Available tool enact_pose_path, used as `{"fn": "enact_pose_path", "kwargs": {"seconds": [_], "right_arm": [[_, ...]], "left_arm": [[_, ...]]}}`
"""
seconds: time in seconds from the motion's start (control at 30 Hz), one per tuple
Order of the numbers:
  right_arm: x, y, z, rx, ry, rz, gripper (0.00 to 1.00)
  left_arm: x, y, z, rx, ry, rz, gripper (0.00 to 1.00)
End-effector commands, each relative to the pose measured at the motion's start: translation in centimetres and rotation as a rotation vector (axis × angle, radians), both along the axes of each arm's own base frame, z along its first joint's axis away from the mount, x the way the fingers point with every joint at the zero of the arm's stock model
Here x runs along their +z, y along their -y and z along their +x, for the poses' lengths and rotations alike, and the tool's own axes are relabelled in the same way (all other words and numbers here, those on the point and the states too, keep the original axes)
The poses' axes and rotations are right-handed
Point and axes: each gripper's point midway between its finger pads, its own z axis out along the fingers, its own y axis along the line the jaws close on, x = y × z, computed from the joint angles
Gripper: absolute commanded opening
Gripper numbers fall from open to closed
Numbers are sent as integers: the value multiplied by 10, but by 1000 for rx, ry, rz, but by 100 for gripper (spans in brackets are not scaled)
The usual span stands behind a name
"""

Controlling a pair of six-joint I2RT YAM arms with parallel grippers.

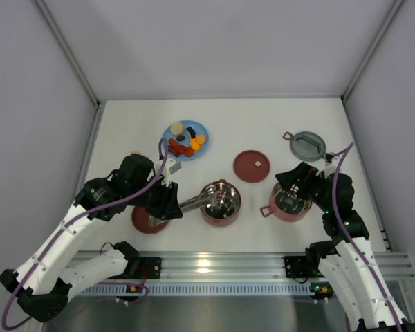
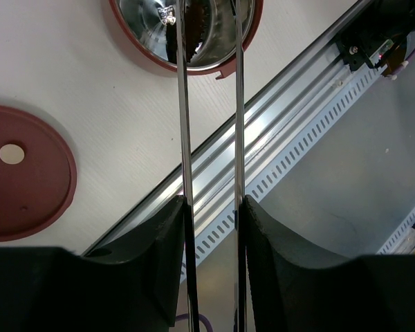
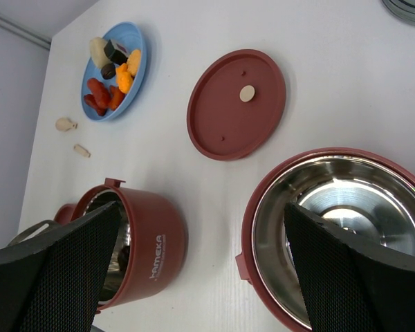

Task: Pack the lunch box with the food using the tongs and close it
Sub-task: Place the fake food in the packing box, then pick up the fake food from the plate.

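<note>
My left gripper [image 1: 169,200] [image 2: 211,204] is shut on the silver tongs [image 1: 194,202] [image 2: 185,138], one arm against each finger. The tongs' tips reach into the left dusty-red bowl [image 1: 220,203] [image 2: 187,41] of the lunch box. My right gripper [image 1: 294,187] [image 3: 204,277] stands open over the rim of the right bowl [image 1: 290,203] [image 3: 346,207], holding nothing. The food [image 1: 183,140] [image 3: 114,72], red, orange, black and one pale piece, lies on a light-blue plate [image 1: 202,128] [image 3: 140,48] at the back left.
One flat maroon lid [image 1: 252,166] [image 3: 236,104] lies behind the bowls. Another lid [image 1: 146,220] [image 2: 24,183] sits under my left wrist. The grey top lid [image 1: 308,145] is at the back right. Two small beige bits [image 3: 66,124] lie beside the plate. The slotted metal rail [image 2: 283,138] marks the near edge.
</note>
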Motion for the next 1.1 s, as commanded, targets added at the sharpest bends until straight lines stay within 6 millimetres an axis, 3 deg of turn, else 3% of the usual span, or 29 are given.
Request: {"fn": "enact_pose_path", "kwargs": {"seconds": [0.0, 0.17, 0.27, 0.47, 0.67, 0.8, 1.07], "right_arm": [[20, 2, 8, -11, 78, 6, 99], [21, 1, 8, -6, 79, 7, 99], [22, 1, 8, -6, 79, 7, 99], [26, 1, 8, -2, 85, 4, 99], [26, 1, 7, 0, 87, 9, 99], [26, -1, 8, 5, 91, 17, 99], [33, -2, 7, 13, 103, 21, 99]], "left_arm": [[16, 9, 3, -15, 39, -59, 42], [21, 8, 6, 0, 55, -59, 40], [35, 9, 11, 22, 84, -81, 40], [56, 5, 36, 136, 169, -69, 38], [70, -8, 77, 327, 263, -7, 38], [69, -15, 110, 455, 321, 56, 39], [47, -4, 172, 584, 359, 185, 41]]}}
